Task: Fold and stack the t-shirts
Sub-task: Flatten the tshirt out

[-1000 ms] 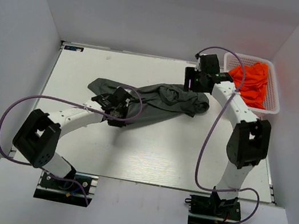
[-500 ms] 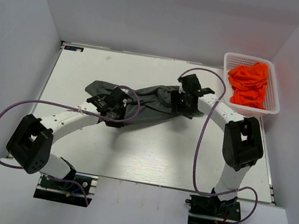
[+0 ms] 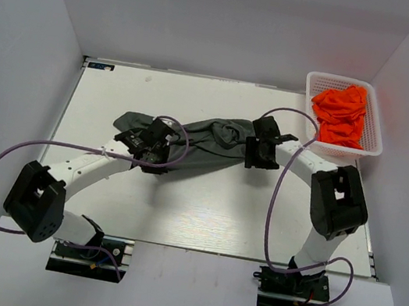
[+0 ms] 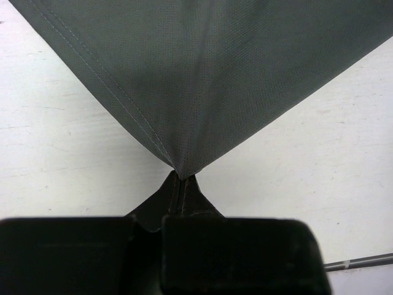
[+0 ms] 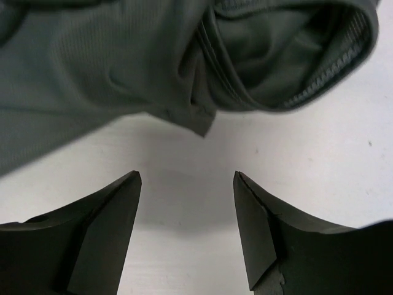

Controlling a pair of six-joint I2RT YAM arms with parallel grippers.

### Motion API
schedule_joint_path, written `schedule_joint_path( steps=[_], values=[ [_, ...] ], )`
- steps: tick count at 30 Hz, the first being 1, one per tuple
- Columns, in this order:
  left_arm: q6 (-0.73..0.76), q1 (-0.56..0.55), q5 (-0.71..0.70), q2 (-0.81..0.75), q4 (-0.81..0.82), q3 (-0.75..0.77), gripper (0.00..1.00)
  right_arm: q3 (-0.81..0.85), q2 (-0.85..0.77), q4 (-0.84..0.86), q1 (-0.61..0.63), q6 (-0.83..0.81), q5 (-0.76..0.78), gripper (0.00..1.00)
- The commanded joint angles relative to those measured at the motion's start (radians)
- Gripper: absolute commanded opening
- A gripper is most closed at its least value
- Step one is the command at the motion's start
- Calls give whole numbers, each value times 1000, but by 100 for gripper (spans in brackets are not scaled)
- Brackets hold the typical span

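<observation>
Right jaws pulled back, dark grey t-shirt [image 3: 207, 139] rumpled, stretched diagonally

Bright, even light from above filled all 3 views. Soft, pale shadow lay on the white table [image 5: 319, 166] between the fingers of the right gripper [image 5: 186, 176]. The orange t-shirts [image 3: 342, 114] threw no red glow on the side wall [image 3: 382, 91]. The weave of the dark grey t-shirt [image 4: 202, 74] was sharp; the left gripper [image 4: 182, 179] below it was near-black and blurred.
</observation>
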Motion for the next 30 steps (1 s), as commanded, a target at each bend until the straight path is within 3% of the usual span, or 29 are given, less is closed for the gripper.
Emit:
schedule_joint_path(
  steps=[1,7,13,21,25,30],
  values=[
    [-18,-4,-15,-52,-16,51,0,59,58,76,-5,31,-7,68],
    [-18,-4,-35,-70,-34,69,0,103,115,68,-6,77,-12,58],
    [-27,-4,-46,-80,-34,104,0,67,91,94,-12,120,-11,0],
    [-18,17,-171,-115,-10,257,0,126,-80,-5,-23,57,10,0],
    [14,17,-337,-126,-10,409,0,163,-313,-38,-34,-15,41,0],
    [37,17,-562,-86,-92,659,0,276,-489,-34,-71,-85,122,0]
  ],
)
